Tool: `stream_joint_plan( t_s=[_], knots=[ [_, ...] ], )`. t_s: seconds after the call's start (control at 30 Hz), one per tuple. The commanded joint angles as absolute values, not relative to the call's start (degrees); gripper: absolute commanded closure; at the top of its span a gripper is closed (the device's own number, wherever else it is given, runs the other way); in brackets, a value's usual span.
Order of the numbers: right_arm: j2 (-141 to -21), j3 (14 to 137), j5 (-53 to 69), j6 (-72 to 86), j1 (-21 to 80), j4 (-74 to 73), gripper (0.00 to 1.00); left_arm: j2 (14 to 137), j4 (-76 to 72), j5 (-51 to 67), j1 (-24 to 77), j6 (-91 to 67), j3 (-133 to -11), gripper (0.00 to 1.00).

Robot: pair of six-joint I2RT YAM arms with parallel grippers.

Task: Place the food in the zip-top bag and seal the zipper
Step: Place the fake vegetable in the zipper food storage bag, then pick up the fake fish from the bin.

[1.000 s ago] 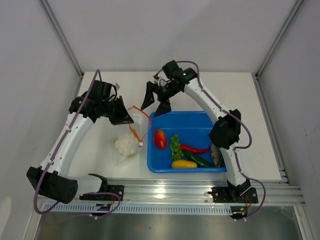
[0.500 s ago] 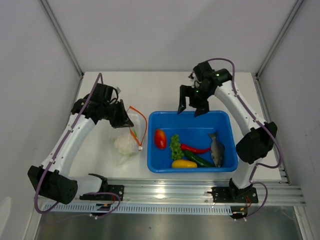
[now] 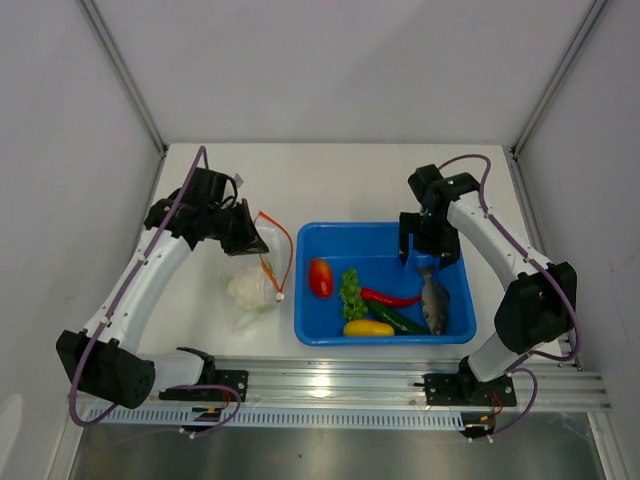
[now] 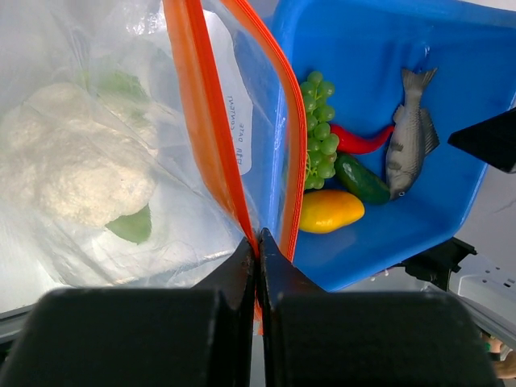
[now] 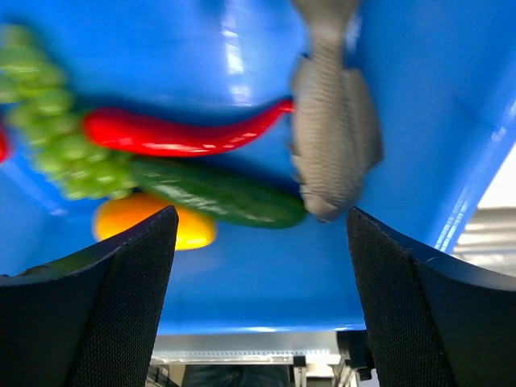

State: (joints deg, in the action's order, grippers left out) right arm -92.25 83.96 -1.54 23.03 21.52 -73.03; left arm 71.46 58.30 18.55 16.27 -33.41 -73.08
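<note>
Left gripper (image 4: 258,243) pinches the zipper (image 4: 206,121); right gripper (image 5: 262,213) gapes empty over the fish (image 5: 334,137) near the tray wall (image 5: 455,121)

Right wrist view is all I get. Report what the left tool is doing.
Observer: The left tool is shut on the zipper, holding the mouth of the bag open.
Operator: Say what's in the bag.
Observer: Only the cauliflower.
Operator: Give me the bag's place.
Observer: On the table, left of the tray, mouth facing it.
</note>
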Motion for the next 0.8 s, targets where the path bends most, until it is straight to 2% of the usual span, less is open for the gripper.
stream_joint_plan(
  t_s=[0.0, 0.43, 0.77],
  knots=[
    [-89.0, 79.6, -7.6, 25.6, 21.4, -72.9, 0.15, 71.5, 57.2, 19.6, 16.3, -31.8, -72.9, 0.99],
    [-87.5, 62.9, -13.1, 29.5, 22.1, -65.8, 0.16, 71.7, 58.4, 19.3, 16.3, -31.0, -71.3, 1.00],
    [-92.5, 59.2, -15.6, 30.7, 25.1, -58.9, 0.18, 71.2, 57.9, 20.4, 16.3, -30.8, -70.0, 1.00]
  ],
)
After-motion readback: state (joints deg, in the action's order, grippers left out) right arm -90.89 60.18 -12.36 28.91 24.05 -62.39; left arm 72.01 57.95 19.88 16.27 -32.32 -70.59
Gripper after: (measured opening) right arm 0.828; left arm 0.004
